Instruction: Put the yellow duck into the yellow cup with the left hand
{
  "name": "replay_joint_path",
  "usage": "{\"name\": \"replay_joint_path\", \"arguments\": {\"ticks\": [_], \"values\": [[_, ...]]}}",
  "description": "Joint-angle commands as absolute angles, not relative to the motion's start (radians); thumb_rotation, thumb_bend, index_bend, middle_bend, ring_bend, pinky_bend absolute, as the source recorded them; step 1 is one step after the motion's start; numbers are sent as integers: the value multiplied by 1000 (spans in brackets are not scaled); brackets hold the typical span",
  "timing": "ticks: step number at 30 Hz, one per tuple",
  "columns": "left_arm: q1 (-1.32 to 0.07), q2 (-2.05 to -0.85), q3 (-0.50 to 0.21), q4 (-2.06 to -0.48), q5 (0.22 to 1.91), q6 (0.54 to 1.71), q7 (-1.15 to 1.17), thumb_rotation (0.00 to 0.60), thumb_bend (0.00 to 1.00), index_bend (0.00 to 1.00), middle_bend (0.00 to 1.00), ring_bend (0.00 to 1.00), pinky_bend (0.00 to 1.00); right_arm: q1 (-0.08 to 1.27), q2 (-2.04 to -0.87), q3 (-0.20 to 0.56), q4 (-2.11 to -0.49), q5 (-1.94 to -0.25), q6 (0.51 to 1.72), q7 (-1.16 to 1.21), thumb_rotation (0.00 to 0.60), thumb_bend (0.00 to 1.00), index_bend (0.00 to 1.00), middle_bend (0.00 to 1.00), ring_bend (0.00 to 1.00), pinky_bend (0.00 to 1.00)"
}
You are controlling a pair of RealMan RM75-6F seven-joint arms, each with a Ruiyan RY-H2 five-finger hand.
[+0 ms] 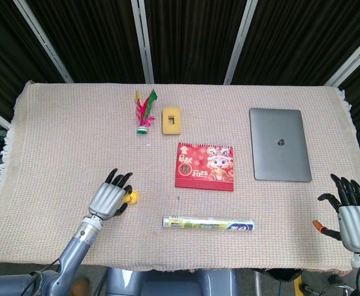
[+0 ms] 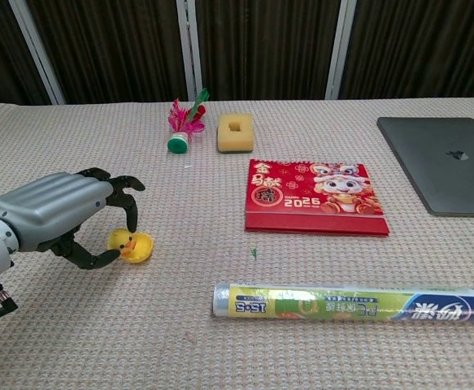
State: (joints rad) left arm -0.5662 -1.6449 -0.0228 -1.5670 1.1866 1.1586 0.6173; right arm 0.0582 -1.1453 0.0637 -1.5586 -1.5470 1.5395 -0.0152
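On cloth: one duck [image 2: 123, 240], seemingly in one cup [image 2: 141, 247].

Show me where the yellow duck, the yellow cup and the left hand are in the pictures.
yellow duck [image 2: 123, 240], chest view, on its head.
yellow cup [image 2: 141, 249], chest view, on its right-side rim, beside the duck.
left hand [image 2: 55, 208], chest view, on the grey back of the hand.
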Motion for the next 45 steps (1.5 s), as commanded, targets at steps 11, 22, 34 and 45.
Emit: {"name": "replay_joint_path", "arguments": {"ticks": [11, 22, 34, 45], "values": [[-570, -1654, -40, -1545, 1169, 1138, 625, 600, 392, 512, 74, 144, 22, 58, -1145, 63, -1558, -1548, 1540, -16, 600, 0, 407, 35, 0, 0], [-578, -1680, -51, -1524, 1163, 1123, 631, 600, 391, 512, 74, 146, 22, 58, -1144, 63, -1558, -1549, 1539, -14, 600, 0, 407, 35, 0, 0], [-584, -1686, -60, -1520, 1167, 1120, 637, 600, 391, 512, 74, 147, 22, 58, -1144, 63, -1558, -1550, 1540, -10, 600, 0, 407, 35, 0, 0], [-584, -1679, -57, -1523, 1175, 1110, 618, 600, 328, 419, 64, 145, 26, 58, -1144, 63, -1557, -1552, 1542, -9, 600, 0, 407, 35, 0, 0]]}}
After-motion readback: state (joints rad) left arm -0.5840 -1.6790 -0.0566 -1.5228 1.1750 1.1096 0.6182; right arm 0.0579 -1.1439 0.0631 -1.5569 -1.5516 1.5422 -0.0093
